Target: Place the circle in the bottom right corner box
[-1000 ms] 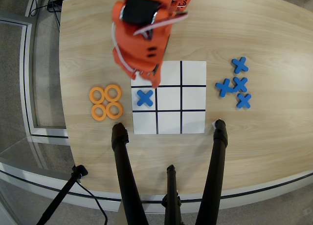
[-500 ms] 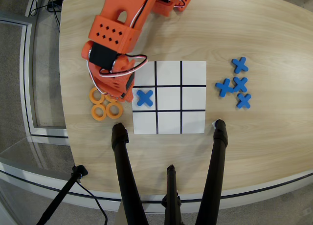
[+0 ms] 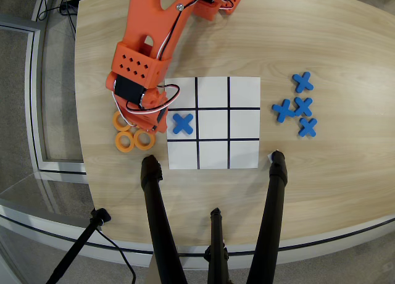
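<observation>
Orange circles lie in a cluster on the wooden table left of the white grid sheet in the overhead view. One circle (image 3: 124, 142) sits at the cluster's lower left, another (image 3: 145, 139) at its lower right, and a third (image 3: 118, 120) peeks out at the upper left. My orange gripper (image 3: 141, 123) hangs directly over the cluster's upper right part and hides whatever lies there. Its fingers are covered by the wrist body, so how the jaws stand is unclear. The bottom right corner box (image 3: 244, 154) holds nothing.
A blue X (image 3: 182, 123) lies in the grid's middle-left cell. Several more blue X pieces (image 3: 296, 106) are grouped on the table right of the sheet. Black tripod legs (image 3: 155, 204) rise over the table's near edge, one (image 3: 276, 191) close to the sheet's lower right corner.
The arm swung left from above the grid's top-left cell to over the ring cluster, then settled slightly closer over the upper right ring.
</observation>
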You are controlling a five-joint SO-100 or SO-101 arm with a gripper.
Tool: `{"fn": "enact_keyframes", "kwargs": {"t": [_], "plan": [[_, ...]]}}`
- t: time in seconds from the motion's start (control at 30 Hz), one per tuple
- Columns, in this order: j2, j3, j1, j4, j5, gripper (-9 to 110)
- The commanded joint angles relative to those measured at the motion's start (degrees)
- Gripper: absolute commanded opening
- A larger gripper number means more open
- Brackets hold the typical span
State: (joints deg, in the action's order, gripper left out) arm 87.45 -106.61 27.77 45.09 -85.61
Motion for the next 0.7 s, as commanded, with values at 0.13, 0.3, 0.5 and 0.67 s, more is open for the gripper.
{"fn": "enact_keyframes", "kwargs": {"t": [0.13,0.3,0.5,0.67], "plan": [[-3.52,5.10,1.58,-0.70,-0.44,20],[-5.54,5.80,1.93,-0.70,-0.70,20],[-6.15,4.92,1.76,-0.70,-0.70,20],[-7.73,4.92,1.76,-1.67,-0.70,20]]}}
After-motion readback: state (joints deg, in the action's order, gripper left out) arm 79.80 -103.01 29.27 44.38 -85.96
